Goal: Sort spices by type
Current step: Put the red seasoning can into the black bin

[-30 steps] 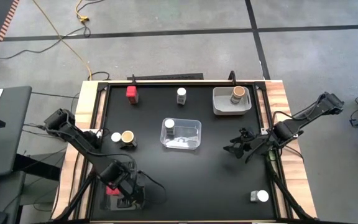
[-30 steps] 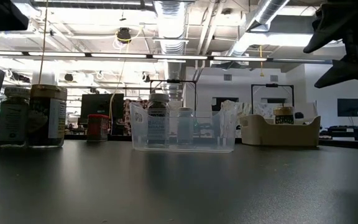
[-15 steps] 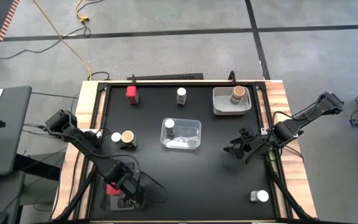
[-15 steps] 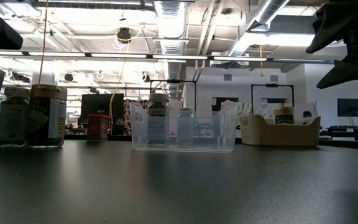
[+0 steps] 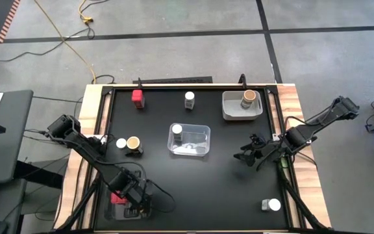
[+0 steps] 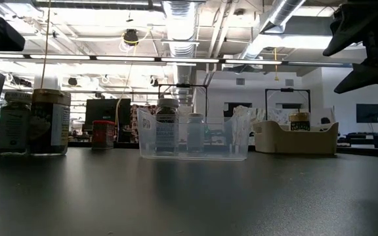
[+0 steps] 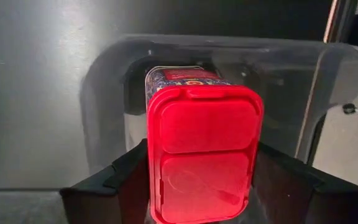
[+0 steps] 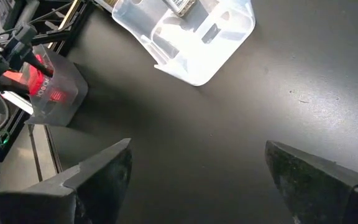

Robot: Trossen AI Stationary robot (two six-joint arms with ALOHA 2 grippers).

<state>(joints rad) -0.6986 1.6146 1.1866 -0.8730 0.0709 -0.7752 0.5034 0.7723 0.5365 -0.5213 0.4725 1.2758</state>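
My left gripper [image 7: 201,186] is at the table's near left, shut on a red boxy spice [image 7: 204,149] inside a clear tray [image 7: 104,93]. The same box [image 5: 117,197] and tray [image 5: 125,212] show in the high view. Another red box [image 5: 137,97] and a white-lidded jar [image 5: 189,99] stand at the far edge. A tan-brown jar [image 5: 248,99] stands in a grey tray [image 5: 232,110]. A white-lidded jar [image 5: 176,130] stands in the middle clear tray [image 5: 200,140]. My right gripper [image 5: 249,156] waits open at the right. My left gripper pinches the red box between its two fingers [image 7: 126,180], on two opposite sides [image 7: 151,168] just below the red lid. The fingers come from above, pointing steeply down. The box stands upright inside the tray. Its bottom is hidden, so whether it rests there cannot be told.
A white-lidded jar [image 5: 121,143] and a tan-brown jar [image 5: 133,143] stand together at the left. Another white-lidded jar [image 5: 274,205] stands at the near right. Bare black table [image 5: 213,188] lies between the trays.
My left arm has sunk slightly over the near-left tray, the red box still between its fingers.
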